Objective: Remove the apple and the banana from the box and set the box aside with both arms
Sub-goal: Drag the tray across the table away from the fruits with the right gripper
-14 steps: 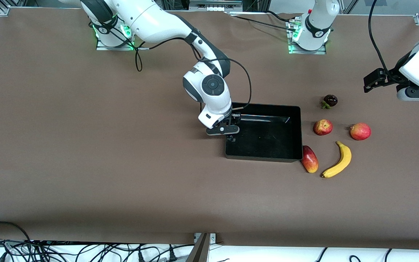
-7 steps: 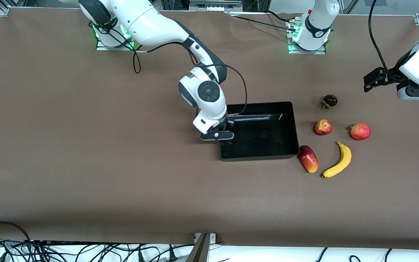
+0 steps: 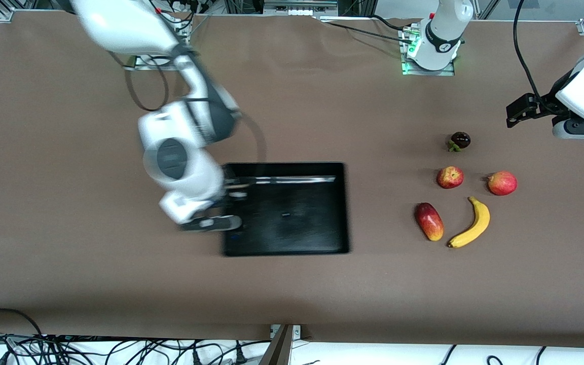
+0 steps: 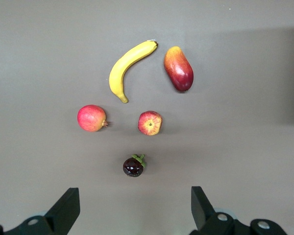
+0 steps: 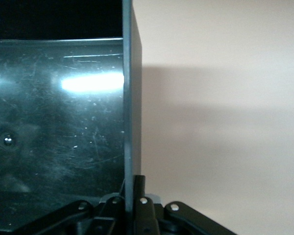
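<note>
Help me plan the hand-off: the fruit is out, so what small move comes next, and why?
Probably keep carrying the box a little farther toward the right arm's end. The right gripper is shut on its wall, apple and banana lie on the table, and the left gripper waits open.

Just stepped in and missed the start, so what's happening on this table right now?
The right gripper is shut on the wall of the empty black box, at the end toward the right arm. The apple, the banana and three other fruits lie on the table toward the left arm's end, apart from the box. The left gripper waits open above those fruits, holding nothing.
</note>
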Action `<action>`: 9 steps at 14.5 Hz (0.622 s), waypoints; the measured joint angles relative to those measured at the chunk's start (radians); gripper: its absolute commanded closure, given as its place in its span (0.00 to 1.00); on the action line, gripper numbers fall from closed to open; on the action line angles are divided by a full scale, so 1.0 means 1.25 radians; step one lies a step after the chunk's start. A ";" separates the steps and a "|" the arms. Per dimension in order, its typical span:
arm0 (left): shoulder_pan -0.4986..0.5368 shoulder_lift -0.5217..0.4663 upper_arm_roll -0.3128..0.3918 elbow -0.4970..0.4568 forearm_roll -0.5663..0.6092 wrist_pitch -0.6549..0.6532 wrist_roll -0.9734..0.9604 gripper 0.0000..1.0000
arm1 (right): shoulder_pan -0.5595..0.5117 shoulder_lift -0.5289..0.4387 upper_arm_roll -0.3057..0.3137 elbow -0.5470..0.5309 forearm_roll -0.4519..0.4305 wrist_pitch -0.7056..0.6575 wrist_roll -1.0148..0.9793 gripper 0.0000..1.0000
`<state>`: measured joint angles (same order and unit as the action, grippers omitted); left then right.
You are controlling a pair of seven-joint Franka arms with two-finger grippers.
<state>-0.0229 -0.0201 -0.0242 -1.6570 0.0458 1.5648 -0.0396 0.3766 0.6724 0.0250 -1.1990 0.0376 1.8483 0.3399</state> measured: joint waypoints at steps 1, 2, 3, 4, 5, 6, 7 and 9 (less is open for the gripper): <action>0.000 0.000 0.000 0.000 0.000 0.000 0.000 0.00 | -0.045 -0.022 -0.003 -0.031 0.000 -0.003 -0.044 1.00; 0.000 0.000 0.000 0.000 0.000 0.000 0.000 0.00 | -0.086 -0.038 -0.011 -0.065 -0.001 -0.002 -0.088 1.00; 0.000 0.000 0.001 0.000 0.000 -0.001 0.000 0.00 | -0.117 -0.049 -0.025 -0.097 -0.001 0.001 -0.135 1.00; 0.000 0.000 0.001 0.000 0.000 -0.001 0.000 0.00 | -0.140 -0.055 -0.043 -0.126 -0.001 0.008 -0.183 1.00; 0.000 0.000 0.001 0.000 0.000 -0.002 0.000 0.00 | -0.159 -0.060 -0.062 -0.156 0.000 0.019 -0.230 1.00; 0.000 0.000 0.001 0.000 0.000 -0.004 0.000 0.00 | -0.177 -0.068 -0.074 -0.187 0.002 0.033 -0.271 1.00; 0.000 0.000 0.001 0.000 0.000 -0.008 0.000 0.00 | -0.196 -0.078 -0.079 -0.224 0.005 0.057 -0.313 1.00; 0.000 0.000 0.000 0.002 0.000 -0.010 0.000 0.00 | -0.235 -0.116 -0.081 -0.318 0.011 0.124 -0.380 1.00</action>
<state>-0.0230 -0.0203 -0.0237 -1.6546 0.0458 1.5522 -0.0396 0.0825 0.5275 -0.0766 -1.5966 0.0510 2.0039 -0.1354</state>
